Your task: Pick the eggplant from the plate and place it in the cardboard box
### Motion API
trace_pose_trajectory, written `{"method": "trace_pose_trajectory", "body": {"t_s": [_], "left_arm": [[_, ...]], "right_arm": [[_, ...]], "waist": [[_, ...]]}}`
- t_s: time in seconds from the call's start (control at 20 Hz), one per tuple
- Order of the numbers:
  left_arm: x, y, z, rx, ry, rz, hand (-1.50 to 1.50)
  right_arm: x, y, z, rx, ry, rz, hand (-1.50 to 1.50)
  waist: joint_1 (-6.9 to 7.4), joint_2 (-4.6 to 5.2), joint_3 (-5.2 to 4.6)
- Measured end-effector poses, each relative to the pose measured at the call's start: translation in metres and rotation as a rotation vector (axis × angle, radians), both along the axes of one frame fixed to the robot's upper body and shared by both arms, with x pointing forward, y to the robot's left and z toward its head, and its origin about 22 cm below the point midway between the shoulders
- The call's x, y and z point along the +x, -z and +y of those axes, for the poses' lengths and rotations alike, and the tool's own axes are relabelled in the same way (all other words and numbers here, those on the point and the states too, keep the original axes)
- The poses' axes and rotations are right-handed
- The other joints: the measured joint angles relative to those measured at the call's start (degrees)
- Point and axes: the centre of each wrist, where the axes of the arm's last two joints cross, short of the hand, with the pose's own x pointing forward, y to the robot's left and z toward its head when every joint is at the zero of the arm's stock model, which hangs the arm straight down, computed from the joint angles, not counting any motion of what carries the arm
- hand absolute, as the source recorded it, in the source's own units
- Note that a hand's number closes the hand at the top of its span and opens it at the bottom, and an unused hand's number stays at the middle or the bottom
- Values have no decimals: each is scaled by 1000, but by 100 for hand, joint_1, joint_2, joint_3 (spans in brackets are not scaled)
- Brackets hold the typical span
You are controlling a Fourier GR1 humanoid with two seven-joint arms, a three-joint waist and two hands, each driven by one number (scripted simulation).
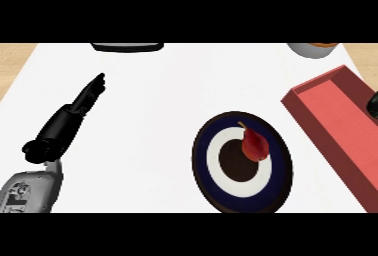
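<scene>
Currently the eggplant (255,145) reads reddish, teardrop-shaped, thin stem pointing up; it lies on the plate (273,192), right of its dark centre. Plate: navy rim, white ring. The red box (332,125) sits just right of the plate. Desk (148,125) is white, wood at the far corners. Left hand (83,102) released, fingers straight, well left of plate.
</scene>
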Motion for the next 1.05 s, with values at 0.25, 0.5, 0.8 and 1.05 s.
{"method": "trace_pose_trajectory", "body": {"t_s": [0.25,0.5,0.8,1.05], "left_arm": [[-3,1,1,1,1,1,0],[-5,3,1,2,-10,3,0],[-4,3,2,-1,-13,9,0],[-7,3,-2,-4,-9,4,0]], "right_arm": [[-7,6,-13,98,-119,4,-150],[-9,-3,-18,286,-166,-295,-150],[-13,-3,-37,661,-15,-687,-150],[-36,11,-72,799,137,-843,-150]], "waist": [[-8,-11,1],[-57,-37,9],[-92,-43,10],[-43,-17,6]]}}
